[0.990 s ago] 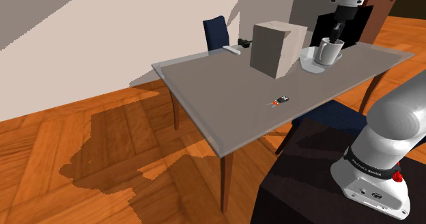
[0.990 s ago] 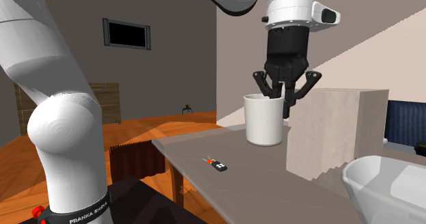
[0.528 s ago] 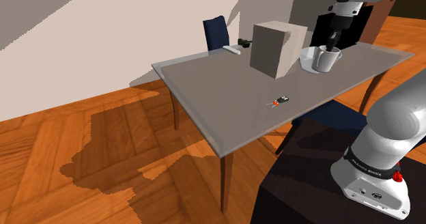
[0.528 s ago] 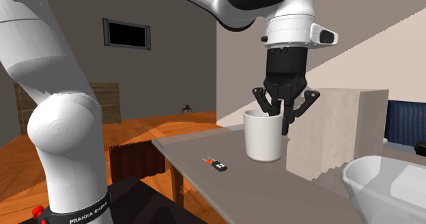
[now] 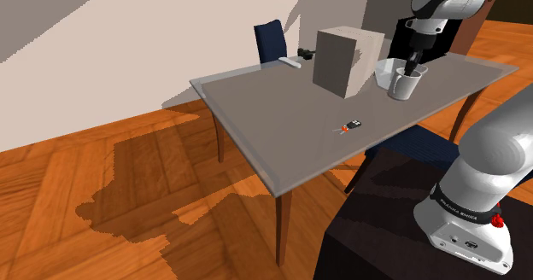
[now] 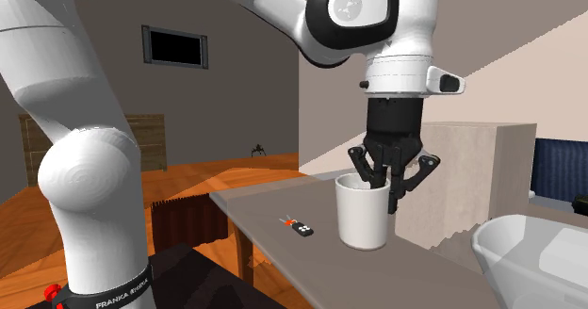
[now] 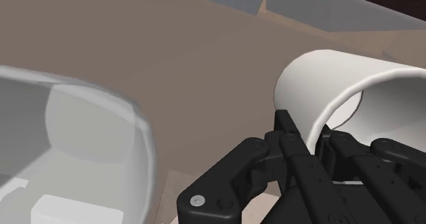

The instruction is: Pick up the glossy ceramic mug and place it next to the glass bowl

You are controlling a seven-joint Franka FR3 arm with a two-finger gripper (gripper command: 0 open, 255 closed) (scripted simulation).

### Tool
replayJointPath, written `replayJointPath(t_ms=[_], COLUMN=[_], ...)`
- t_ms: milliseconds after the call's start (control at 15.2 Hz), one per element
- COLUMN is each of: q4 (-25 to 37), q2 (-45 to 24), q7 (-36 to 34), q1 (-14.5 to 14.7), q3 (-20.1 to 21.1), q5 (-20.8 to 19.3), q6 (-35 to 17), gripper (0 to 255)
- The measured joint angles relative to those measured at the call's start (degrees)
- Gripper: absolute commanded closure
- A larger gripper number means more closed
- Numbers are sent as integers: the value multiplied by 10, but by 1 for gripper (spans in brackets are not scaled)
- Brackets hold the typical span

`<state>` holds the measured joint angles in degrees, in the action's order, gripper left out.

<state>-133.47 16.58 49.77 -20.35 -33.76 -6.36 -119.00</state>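
Observation:
My black gripper (image 6: 387, 187) is shut on the rim of a plain white mug (image 6: 364, 215), one finger inside and one outside. The mug stays upright and hangs at or just above the grey table (image 6: 311, 260); contact with the top cannot be told. In the shoulder view the mug (image 5: 403, 84) sits directly beside the pale, translucent bowl (image 5: 385, 68), on its near side, with the gripper (image 5: 411, 68) above it. The wrist view has the mug's wall (image 7: 328, 86) clasped between the fingers (image 7: 292, 139), and the bowl (image 7: 89, 144) close by.
A tall beige box (image 5: 347, 59) stands on the table right behind the bowl. A small black and red gadget (image 5: 350, 126) lies mid-table. A blue chair (image 5: 273, 40) stands at the far side. The bowl (image 6: 532, 255) fills the second exterior view's lower right.
The gripper has come down with the mug, from above the table beside the bowl straight down to table level. The grip has not changed.

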Motion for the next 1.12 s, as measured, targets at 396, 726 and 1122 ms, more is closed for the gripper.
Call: replayJointPath(t_ms=[396, 726, 1122], q4=[-30, -48, -58], q2=[-21, -49, -59], q7=[9, 24, 29], q1=[2, 7, 8], q3=[-9, -19, -23], q5=[8, 22, 28], q6=[-49, -92, -110], gripper=[255, 255, 255])
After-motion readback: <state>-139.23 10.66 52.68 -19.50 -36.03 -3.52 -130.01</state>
